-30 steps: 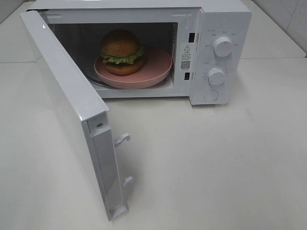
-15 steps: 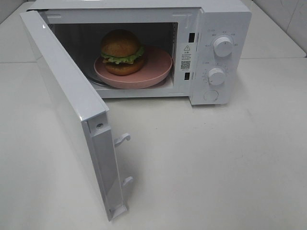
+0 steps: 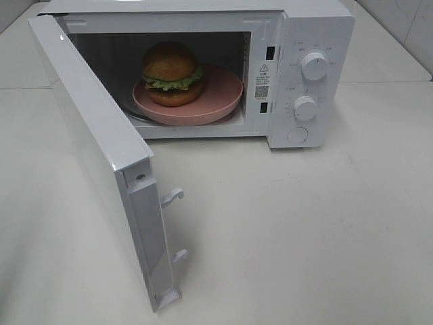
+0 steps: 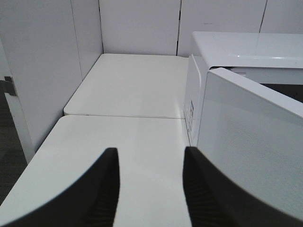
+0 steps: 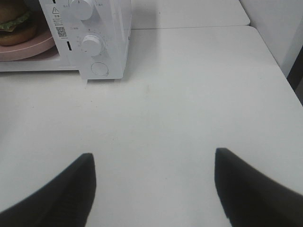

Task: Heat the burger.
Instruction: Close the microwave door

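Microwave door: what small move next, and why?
Probably the left gripper pushes the door shut: the burger already sits in the microwave on its plate, the door stands wide open, and that gripper hangs empty beside its outer face.

A: What stands on the white table [image 3: 304, 230]?
B: A white microwave [image 3: 318, 20], at the far side. Its door [image 3: 88, 135] is swung wide open toward the near left.
A: Anything in the cavity?
B: A pink plate [image 3: 220, 95], its rim close to the opening.
A: And the controls?
B: On the right of the front: an upper knob [image 3: 314, 66], a lower knob [image 3: 306, 107] under it, then a round button [image 3: 297, 135] lowest. A warning sticker [image 3: 263, 80] with a QR code sits on the frame just left of them.
A: The door's free edge?
B: Two white latch hooks [image 3: 172, 197] stick out of it, one above the other.
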You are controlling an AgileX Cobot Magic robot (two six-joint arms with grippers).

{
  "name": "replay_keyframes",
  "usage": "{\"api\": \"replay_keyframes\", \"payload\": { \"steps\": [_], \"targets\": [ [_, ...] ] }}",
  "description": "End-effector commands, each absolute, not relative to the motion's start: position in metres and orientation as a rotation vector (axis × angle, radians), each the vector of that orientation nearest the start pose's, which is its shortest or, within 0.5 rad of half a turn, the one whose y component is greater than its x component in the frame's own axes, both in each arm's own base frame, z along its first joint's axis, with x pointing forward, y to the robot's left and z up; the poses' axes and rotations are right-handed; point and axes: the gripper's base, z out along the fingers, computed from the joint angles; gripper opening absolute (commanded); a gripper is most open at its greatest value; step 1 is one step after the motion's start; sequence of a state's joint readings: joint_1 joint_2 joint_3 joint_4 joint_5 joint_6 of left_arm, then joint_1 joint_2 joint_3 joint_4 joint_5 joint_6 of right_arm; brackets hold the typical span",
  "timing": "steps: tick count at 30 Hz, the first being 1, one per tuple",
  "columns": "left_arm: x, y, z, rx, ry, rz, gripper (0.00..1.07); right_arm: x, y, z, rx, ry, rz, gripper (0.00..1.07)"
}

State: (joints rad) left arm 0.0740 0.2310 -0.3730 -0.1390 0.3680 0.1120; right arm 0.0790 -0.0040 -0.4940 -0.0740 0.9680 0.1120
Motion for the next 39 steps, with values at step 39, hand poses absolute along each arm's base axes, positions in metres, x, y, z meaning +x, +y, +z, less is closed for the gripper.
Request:
{"api": "replay_keyframes", "payload": {
  "steps": [39],
  "targets": [
    [0.215,-0.001,0.231,0.126,1.652,-0.051,0.00,-0.005,-0.006,0.283,0.028,1.920,0.030,0.66]
  ]
}}
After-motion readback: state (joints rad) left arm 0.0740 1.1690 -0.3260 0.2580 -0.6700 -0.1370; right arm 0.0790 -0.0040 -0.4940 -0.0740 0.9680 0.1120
